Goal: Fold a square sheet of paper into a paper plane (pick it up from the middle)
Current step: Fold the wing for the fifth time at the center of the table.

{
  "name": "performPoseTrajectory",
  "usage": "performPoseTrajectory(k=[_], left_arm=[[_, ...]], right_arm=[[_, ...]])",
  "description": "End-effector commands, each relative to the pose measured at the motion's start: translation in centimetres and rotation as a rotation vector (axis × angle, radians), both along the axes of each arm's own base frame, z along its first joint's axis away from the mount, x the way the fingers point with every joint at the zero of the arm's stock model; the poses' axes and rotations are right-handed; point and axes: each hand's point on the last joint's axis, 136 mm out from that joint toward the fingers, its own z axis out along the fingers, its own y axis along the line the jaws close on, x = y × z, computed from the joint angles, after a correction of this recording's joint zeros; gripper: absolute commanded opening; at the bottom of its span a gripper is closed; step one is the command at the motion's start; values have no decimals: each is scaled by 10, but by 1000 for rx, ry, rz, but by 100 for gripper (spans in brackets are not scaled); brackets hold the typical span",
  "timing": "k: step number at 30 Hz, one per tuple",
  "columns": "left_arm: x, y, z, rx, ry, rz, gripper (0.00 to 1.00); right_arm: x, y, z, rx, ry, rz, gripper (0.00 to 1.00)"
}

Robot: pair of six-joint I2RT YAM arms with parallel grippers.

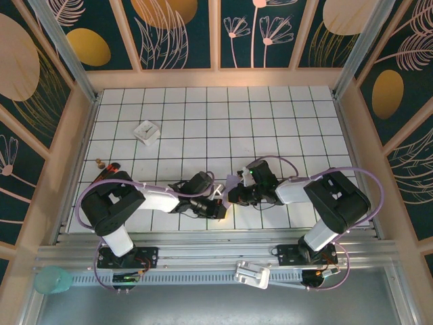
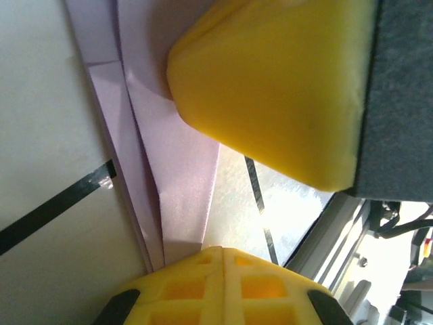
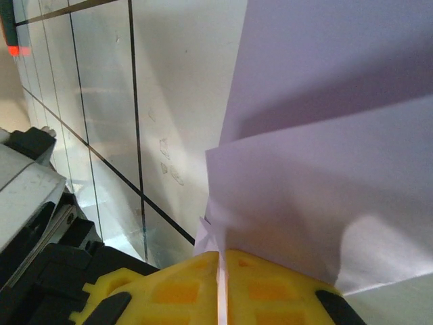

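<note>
Item: paper (image 2: 183,169), creased into layered flaps; apparently midway, no finished dart yet. Held by left gripper (image 2: 223,253), clamped on it; right gripper opening.

Loose items around the white tiled counter (image 1: 270,108).
A small white block (image 1: 146,131) sits upper left, a dark red-tipped stick (image 1: 110,167) at the left edge, a teal round object (image 1: 53,279) lower left.

The folded sheet of paper (image 3: 325,203) is at the bench's (image 1: 270,108) near centre, between the left gripper (image 2: 223,271) and the right gripper (image 3: 220,277); a small block (image 1: 147,131) lies far left.
</note>
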Motion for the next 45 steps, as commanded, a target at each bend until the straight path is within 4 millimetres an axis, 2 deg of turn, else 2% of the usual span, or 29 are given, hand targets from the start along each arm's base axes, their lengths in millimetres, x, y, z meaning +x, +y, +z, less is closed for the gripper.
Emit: performPoseTrajectory(k=[1,8,12,21,25,32,36,38,39,45], left_arm=[[-28,29,-35,119,155,32,0],[-29,39,-40,161,177,55,0],[-29,43,-42,187,176,58,0],[-28,46,-46,220,162,43,0],[-27,47,-47,231,161,42,0],[-31,55,-53,268,162,34,0],[-35,61,-57,290,167,17,0],[-37,64,-59,299,167,13,0],[-38,65,-60,303,167,9,0],[-42,71,-65,320,172,0,0]], right_arm=[[10,1,8,3,-31,-1,12],[14,1,23,42,-50,-10,12],[9,5,29,85,-38,-6,12],[-13,16,19,110,11,12,13],[-15,15,13,96,16,17,12],[1,-3,-5,33,14,-6,11],[13,-13,-7,29,10,-30,11],[12,-14,-9,24,9,-19,11],[20,-21,-9,21,9,-46,11],[39,-40,-16,-1,7,-96,10]])
